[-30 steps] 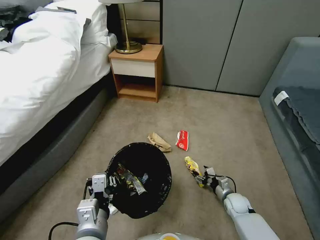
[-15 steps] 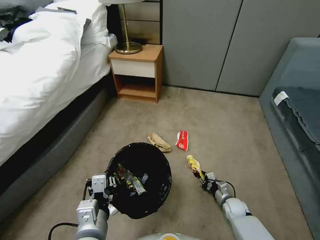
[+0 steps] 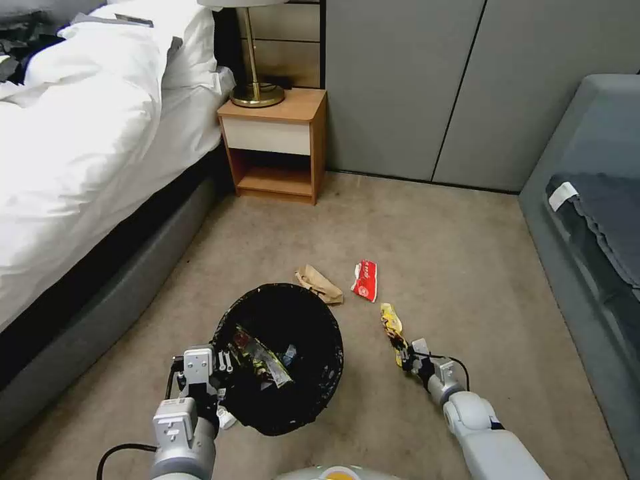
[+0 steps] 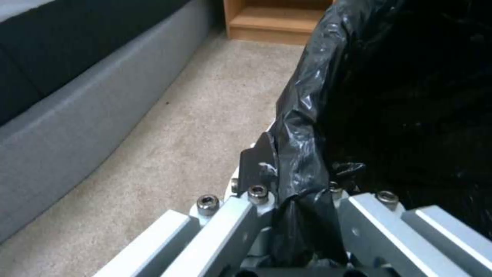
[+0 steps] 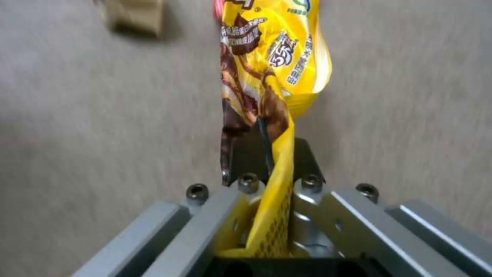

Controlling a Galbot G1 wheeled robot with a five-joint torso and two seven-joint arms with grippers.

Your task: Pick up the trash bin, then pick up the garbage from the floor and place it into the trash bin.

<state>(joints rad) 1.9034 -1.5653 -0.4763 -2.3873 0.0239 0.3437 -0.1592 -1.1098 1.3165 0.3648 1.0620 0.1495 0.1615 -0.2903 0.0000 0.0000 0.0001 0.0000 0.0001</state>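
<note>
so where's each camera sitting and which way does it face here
Head view: high on the robot, facing forward and down at the carpet, trash bin, left gripper and right gripper.
Left wrist view: on the left arm, facing along its fingers, clamped on the bin's black liner.
Right wrist view: on the right arm, facing the pinched yellow wrapper.
Shared: head and right wrist views show the wrapper.

A bedroom: white-duveted bed (image 3: 73, 133), lamp-topped nightstand (image 3: 275, 143), carpet.

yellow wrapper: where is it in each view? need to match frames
Head view: yellow wrapper right of the trash bin, pinched in the right pincer.
Right wrist view: wrapper centre, clamped between the pincer's fingers.
Left wrist view: not in it.
Shared landmark: brown paper bag.
</note>
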